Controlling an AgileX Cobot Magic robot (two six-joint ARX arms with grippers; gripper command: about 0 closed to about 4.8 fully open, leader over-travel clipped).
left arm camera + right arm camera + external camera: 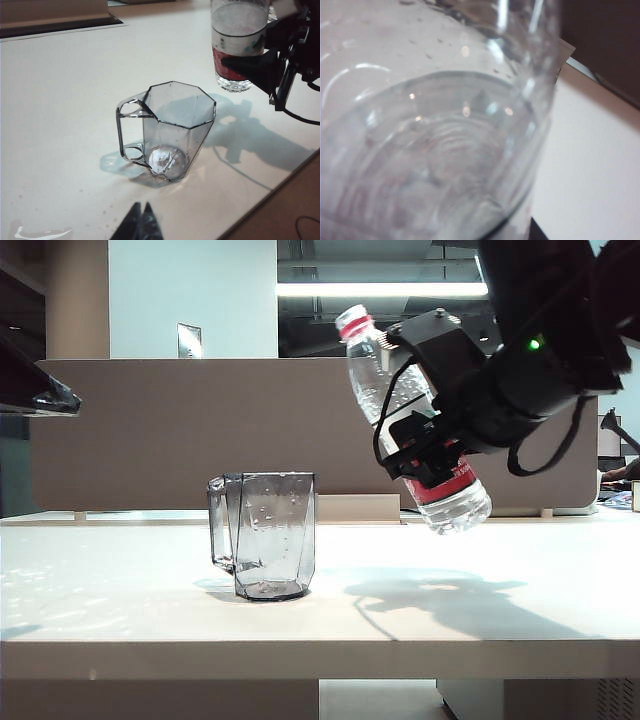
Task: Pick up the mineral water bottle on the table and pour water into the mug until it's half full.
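The right gripper (425, 455) clamps the clear plastic red-labelled mineral water bottle (415, 420), tilted in the air, little water (435, 165) inside. Lower beside it, the smoky faceted glass mug (265, 535) stands apparently empty on the white table (480, 610). The left gripper (140, 225) is well away from the mug; I cannot tell its jaws' state.

I see the mineral water bottle (410, 420) as thin clear plastic, glossy and beaded with droplets inside, wearing a smooth printed label (443, 480) with a red band. It sits clamped in my right gripper (425, 445), which is matt black plastic. Below and to the side of that gripper, the mug (265, 535) looks smoky grey, transparent and faceted, with shiny hard edges. The tabletop (480, 610) is a smooth white surface with a soft sheen. My left gripper (140, 224) shows dark matt tips.
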